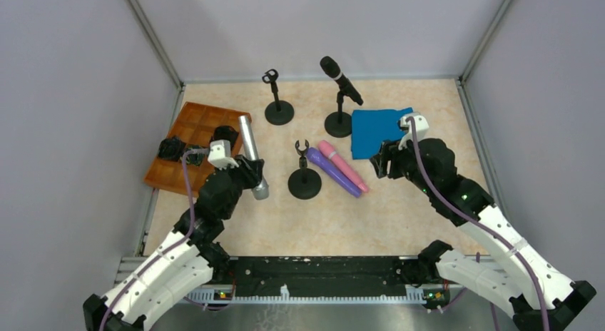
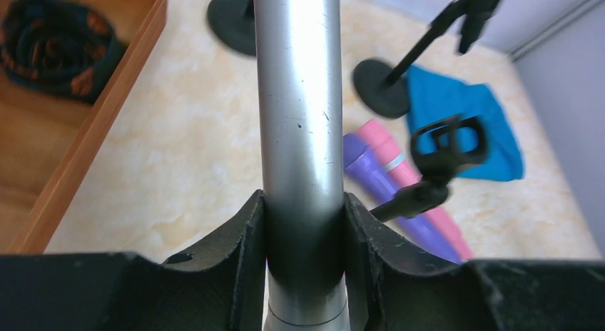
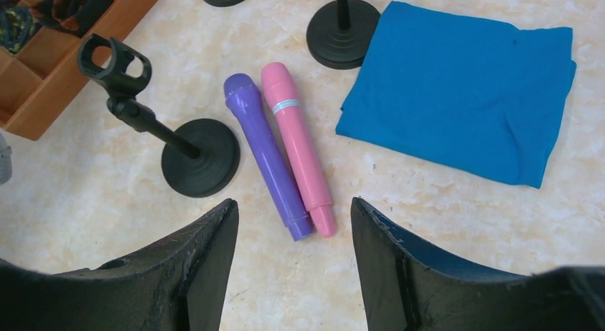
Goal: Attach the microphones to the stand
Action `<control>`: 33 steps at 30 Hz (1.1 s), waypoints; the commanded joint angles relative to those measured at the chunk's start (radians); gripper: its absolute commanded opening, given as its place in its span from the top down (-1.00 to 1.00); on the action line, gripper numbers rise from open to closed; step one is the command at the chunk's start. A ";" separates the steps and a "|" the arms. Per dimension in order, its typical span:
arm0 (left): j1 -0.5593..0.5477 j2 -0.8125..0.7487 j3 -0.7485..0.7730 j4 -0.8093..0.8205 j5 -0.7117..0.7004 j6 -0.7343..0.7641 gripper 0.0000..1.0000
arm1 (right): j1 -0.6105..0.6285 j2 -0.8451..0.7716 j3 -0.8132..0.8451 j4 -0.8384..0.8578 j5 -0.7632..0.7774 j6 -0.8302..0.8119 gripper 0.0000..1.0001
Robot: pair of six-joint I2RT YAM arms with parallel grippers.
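Note:
My left gripper (image 1: 251, 168) is shut on a silver microphone (image 1: 250, 147), held above the table left of the middle; its barrel (image 2: 298, 117) fills the left wrist view between my fingers. An empty black stand (image 1: 304, 175) with an open clip (image 2: 449, 142) stands just right of it. A purple microphone (image 1: 333, 172) and a pink microphone (image 1: 344, 165) lie side by side on the table. A second empty stand (image 1: 277, 106) is at the back. A black microphone (image 1: 340, 78) sits clipped in the back right stand (image 1: 339, 120). My right gripper (image 1: 382, 162) is open and empty, above the table right of the pink microphone (image 3: 296, 145).
A brown wooden divided tray (image 1: 189, 142) with dark bundles (image 1: 172, 148) sits at the left. A folded blue cloth (image 1: 377, 128) lies at the back right, beside my right gripper. Grey walls enclose the beige table.

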 commanded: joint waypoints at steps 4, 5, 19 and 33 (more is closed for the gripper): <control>0.003 -0.100 0.099 0.293 0.209 0.211 1.00 | -0.008 -0.052 0.002 0.144 -0.139 0.039 -0.19; 0.003 -0.095 0.111 0.320 0.246 0.229 1.00 | -0.008 -0.054 0.003 0.164 -0.159 0.055 -0.19; 0.002 0.193 0.360 0.604 0.682 0.215 1.00 | -0.009 -0.025 -0.067 0.604 -0.539 0.231 -0.20; -0.044 0.435 0.380 0.951 0.819 0.041 1.00 | 0.032 0.054 -0.198 1.135 -0.682 0.311 -0.22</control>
